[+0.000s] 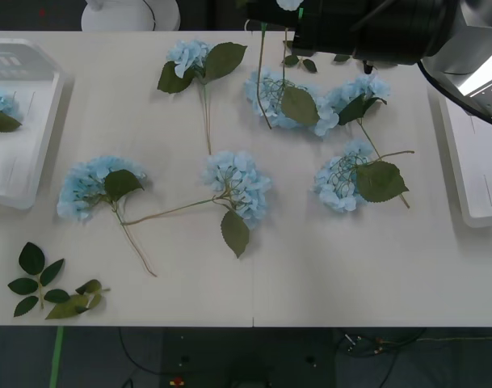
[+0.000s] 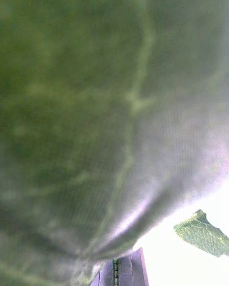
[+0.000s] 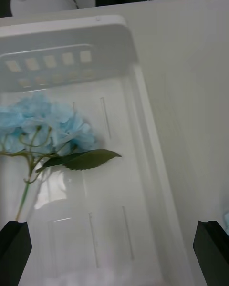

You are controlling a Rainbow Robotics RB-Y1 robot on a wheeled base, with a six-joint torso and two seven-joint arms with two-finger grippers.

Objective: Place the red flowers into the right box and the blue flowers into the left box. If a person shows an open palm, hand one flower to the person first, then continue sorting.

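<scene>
Several blue flowers lie across the table, among them one on the left [image 1: 92,186], one in the middle [image 1: 239,186] and one on the right [image 1: 341,182]. My right arm [image 1: 375,28] reaches over the table's far side. My right gripper [image 2: 121,269] is shut on a blue flower whose stem [image 1: 262,73] hangs down and whose leaf [image 2: 95,114] covers the wrist camera. My left gripper [image 3: 114,257] stands open above the left box [image 3: 143,100], where one blue flower [image 3: 43,124] lies. The right box [image 1: 472,162] sits at the table's right edge. Red flowers are out of view.
Loose green leaf sprigs [image 1: 44,287] lie near the front left corner. The left box [image 1: 19,174] takes up the table's left edge. A white rounded object [image 1: 128,14] stands behind the table. Bare tabletop runs along the front edge.
</scene>
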